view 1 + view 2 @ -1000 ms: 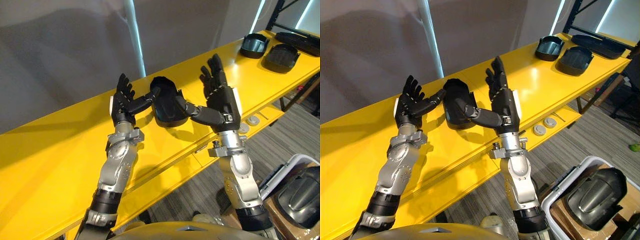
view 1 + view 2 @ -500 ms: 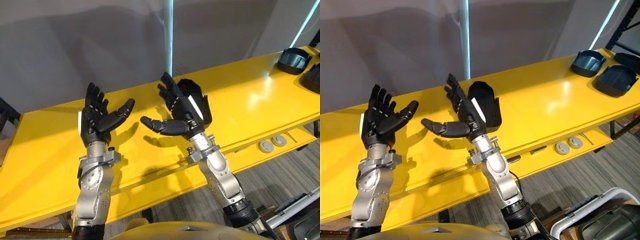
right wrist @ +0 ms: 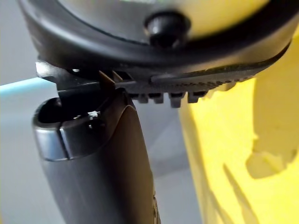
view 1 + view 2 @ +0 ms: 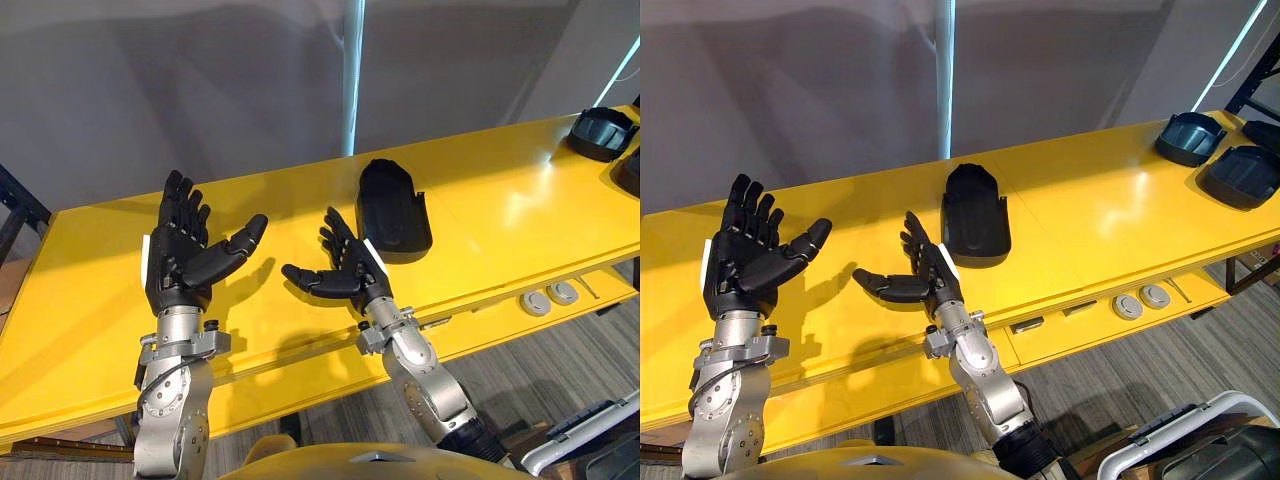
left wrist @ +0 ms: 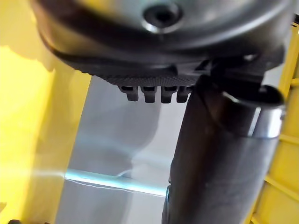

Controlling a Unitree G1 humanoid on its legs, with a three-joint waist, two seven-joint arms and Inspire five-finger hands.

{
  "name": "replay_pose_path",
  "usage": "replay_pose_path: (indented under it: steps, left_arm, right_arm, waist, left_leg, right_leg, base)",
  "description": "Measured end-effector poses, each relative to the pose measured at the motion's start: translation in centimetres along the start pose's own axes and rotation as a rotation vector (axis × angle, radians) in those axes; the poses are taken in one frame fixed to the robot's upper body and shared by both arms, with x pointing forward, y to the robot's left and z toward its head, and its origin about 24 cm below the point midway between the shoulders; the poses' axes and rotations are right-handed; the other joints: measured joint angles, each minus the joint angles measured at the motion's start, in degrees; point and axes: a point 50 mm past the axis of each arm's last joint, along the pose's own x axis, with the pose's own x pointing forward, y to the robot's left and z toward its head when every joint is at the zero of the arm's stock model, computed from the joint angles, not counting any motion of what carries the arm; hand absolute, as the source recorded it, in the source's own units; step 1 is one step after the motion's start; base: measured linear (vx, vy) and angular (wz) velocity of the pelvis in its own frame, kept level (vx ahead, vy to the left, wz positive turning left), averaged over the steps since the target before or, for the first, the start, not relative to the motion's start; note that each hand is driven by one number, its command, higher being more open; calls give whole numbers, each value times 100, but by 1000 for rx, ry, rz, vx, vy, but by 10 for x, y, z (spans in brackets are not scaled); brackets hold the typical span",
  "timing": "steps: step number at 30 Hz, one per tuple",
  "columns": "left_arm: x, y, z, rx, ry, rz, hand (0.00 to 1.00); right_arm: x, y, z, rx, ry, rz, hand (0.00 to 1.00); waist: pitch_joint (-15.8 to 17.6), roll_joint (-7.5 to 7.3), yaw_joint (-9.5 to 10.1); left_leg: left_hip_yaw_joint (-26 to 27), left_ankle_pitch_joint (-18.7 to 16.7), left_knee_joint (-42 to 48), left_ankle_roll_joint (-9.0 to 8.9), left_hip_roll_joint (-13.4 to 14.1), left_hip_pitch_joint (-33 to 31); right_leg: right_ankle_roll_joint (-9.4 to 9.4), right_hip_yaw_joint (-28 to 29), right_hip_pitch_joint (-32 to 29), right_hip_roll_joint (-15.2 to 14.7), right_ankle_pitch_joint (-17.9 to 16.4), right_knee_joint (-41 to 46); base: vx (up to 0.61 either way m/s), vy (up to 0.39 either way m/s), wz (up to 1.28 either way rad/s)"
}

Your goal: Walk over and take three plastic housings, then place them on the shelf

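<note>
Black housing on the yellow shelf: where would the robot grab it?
Probably by its long sides, left robot hand and right robot hand coming in from the near edge: the housing lies flat, broad and rounded, bare yellow shelf on either side.

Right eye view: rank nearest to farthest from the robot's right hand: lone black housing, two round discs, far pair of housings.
1. Lone black housing, on the yellow shelf just beyond the right hand.
2. Round discs, lower ledge, to its right.
3. Pair of housings, at the shelf's far right end.
</note>
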Motion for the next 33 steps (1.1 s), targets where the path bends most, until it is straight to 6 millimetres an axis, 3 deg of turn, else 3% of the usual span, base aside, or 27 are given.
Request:
replay_pose_path:
  steps: [18,33]
  left_arm:
    - [-8,4,-4,-90,17,57,100]
    - [-9,0,-5,-152,23,1,100]
  right_arm:
    - [-4,-11,-2,46,-13,-293,100]
    - [-9,-31,1,19,-37,-400,100]
  waist:
    - [-9,14,1]
    - [-21,34,-6]
  left_leg:
    - [114,-40,0,-14,5,-11]
    - [133,-51,0,-21,9,-11]
  right_leg:
    - [-7,108,-74,-2,-5,7]
    - [-7,126,-85,-4,-6,5]
  base:
    - [5,0,-2]
    - [0,0,0]
